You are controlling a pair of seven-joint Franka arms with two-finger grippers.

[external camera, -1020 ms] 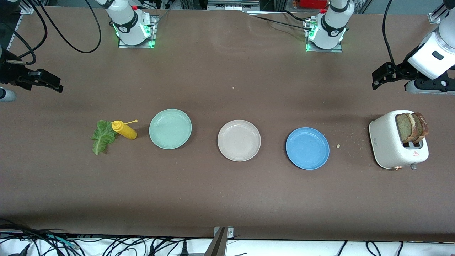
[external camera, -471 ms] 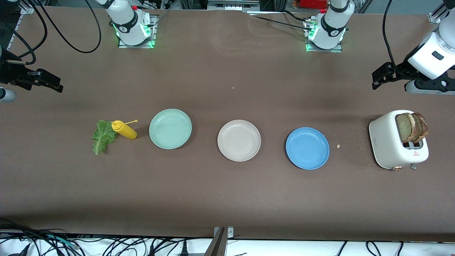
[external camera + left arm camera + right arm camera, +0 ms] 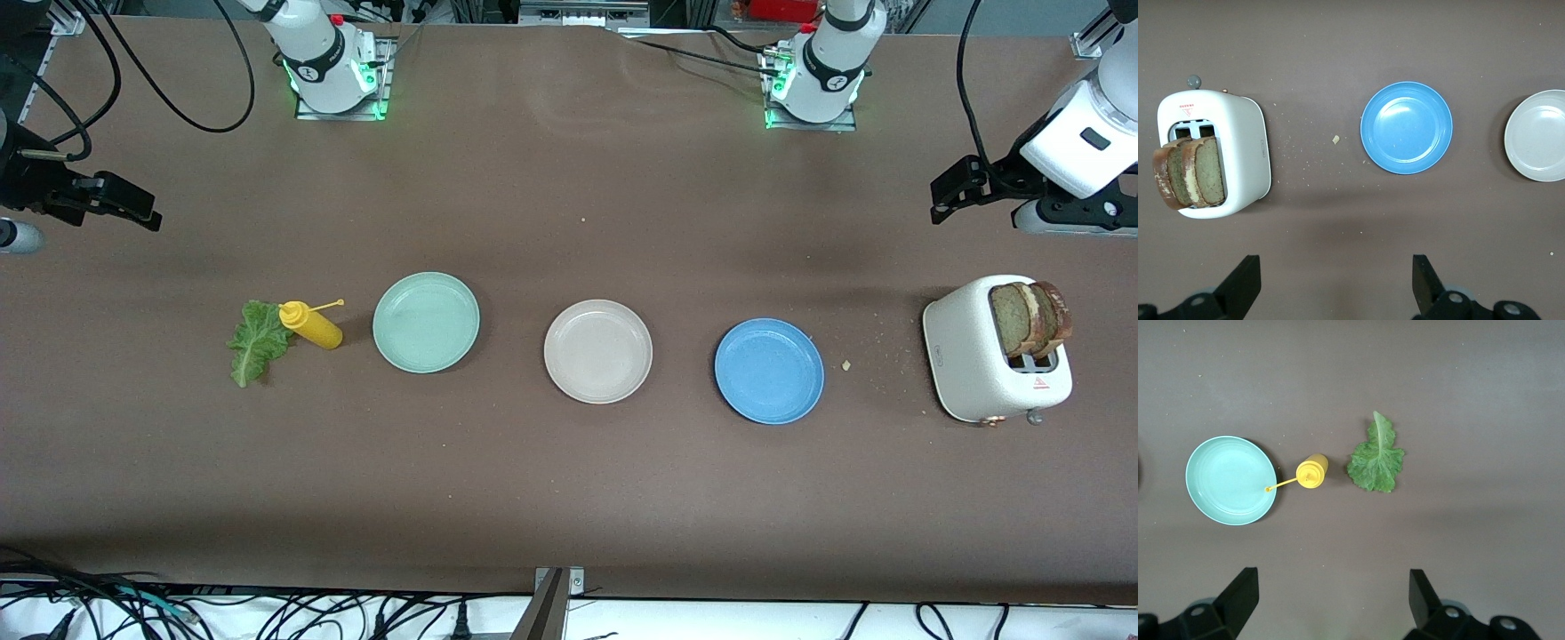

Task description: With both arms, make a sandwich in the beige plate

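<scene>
The empty beige plate [image 3: 597, 351] sits mid-table between a mint-green plate [image 3: 426, 322] and a blue plate [image 3: 769, 371]; it also shows in the left wrist view [image 3: 1538, 137]. Two bread slices [image 3: 1029, 318] stand upright in a white toaster [image 3: 965, 347] at the left arm's end, and show in the left wrist view [image 3: 1191, 170]. A lettuce leaf [image 3: 258, 340] lies flat at the right arm's end, seen in the right wrist view [image 3: 1377, 460]. My left gripper [image 3: 956, 191] hangs open and empty over bare table near the toaster. My right gripper [image 3: 116, 204] hangs open and empty over bare table near the lettuce.
A yellow squeeze bottle [image 3: 311, 325] stands upright near the lettuce, its nozzle toward the mint-green plate. Crumbs dot the table between the blue plate and the toaster. The left wrist view shows the toaster [image 3: 1248, 153] and blue plate [image 3: 1406, 127].
My right gripper has shifted very slightly. The plates, bread, lettuce and left arm have not moved.
</scene>
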